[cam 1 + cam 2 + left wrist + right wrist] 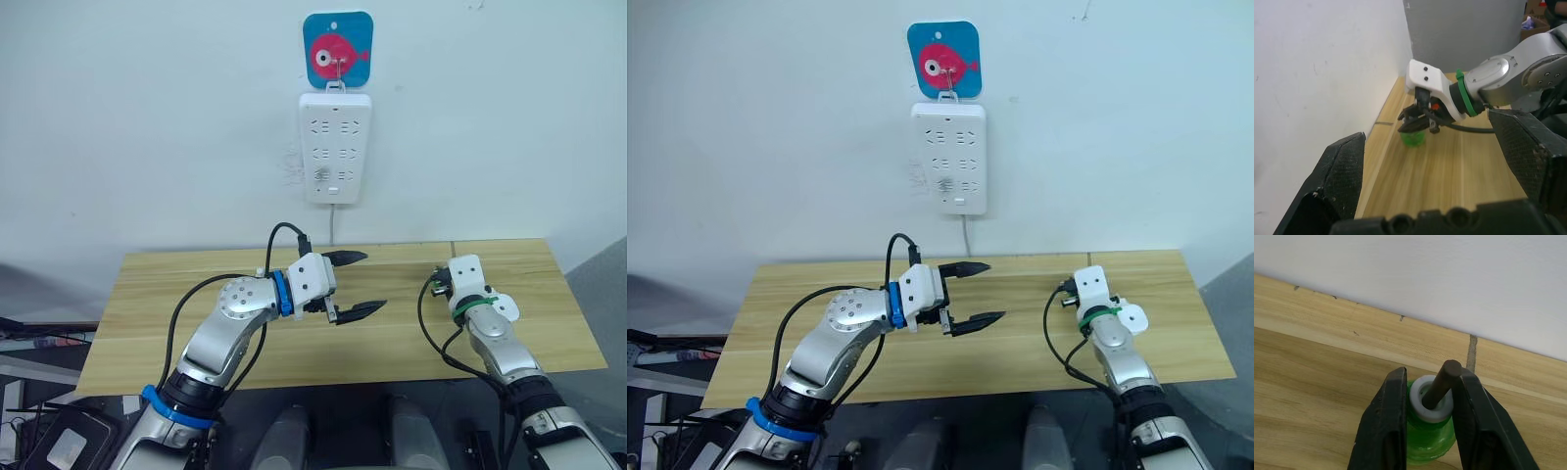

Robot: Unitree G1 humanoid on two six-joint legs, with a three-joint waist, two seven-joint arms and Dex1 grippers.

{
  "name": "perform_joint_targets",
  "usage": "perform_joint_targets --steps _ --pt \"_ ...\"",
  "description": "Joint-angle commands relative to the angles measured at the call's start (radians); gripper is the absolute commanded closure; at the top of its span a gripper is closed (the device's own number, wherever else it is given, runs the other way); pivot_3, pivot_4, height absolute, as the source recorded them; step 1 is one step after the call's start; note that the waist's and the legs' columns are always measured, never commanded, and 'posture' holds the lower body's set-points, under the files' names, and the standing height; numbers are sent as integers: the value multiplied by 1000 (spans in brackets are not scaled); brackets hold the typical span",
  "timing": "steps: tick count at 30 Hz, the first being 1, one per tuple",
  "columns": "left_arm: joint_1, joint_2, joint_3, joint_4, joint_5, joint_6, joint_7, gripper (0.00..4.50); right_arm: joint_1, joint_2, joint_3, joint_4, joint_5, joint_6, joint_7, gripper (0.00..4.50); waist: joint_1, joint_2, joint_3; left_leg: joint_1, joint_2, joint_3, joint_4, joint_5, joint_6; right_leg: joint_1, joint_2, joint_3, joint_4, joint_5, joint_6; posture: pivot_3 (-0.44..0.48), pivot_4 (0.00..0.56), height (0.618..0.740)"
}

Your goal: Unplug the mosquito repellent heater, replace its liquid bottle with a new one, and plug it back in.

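My right gripper is shut on a green liquid bottle, its black fingers clamping the white neck, from which a dark wick sticks up. The bottle sits low at the wooden table, right of centre near the wall; whether its base touches the wood I cannot tell. My left gripper hovers open and empty above the table's middle, fingers pointing toward the right gripper. The mosquito repellent heater is out of view.
A tall white power strip hangs on the wall above the table's back edge, under a blue hook plate with a pink fish. Its cord drops behind the table. A seam crosses the tabletop near the bottle.
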Motion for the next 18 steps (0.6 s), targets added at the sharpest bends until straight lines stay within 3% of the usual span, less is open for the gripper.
perform_joint_targets --steps 1,6,11,15,18 --pt "10 -4 17 -28 -8 -13 4 0 23 2 -44 -79 -15 -33 46 1947 0 0 0 0 0 0 0 0 0 0 0 0 0 0 0 98 246 740" --pt "89 -15 43 -26 9 -16 75 0 92 -53 -62 -362 -41 32 132 111 1 1 1 0 0 -1 0 0 0 0 0 0 0 0 0 81 246 740" --pt "276 -4 69 74 169 -156 245 0 90 -79 -1 -643 21 162 307 19 -5 2 1 1 1 0 -1 0 0 -1 1 0 0 0 -1 54 260 740" --pt "434 -132 198 131 207 -207 525 0 44 -125 114 -783 84 335 525 19 -2 1 7 1 1 -2 -1 0 0 0 0 -1 0 -1 -1 69 284 740" --pt "484 -220 287 186 226 -242 681 0 -6 -138 152 -822 102 432 598 19 16 -1 17 0 0 -3 0 0 0 1 -1 -1 0 0 -1 86 303 740"
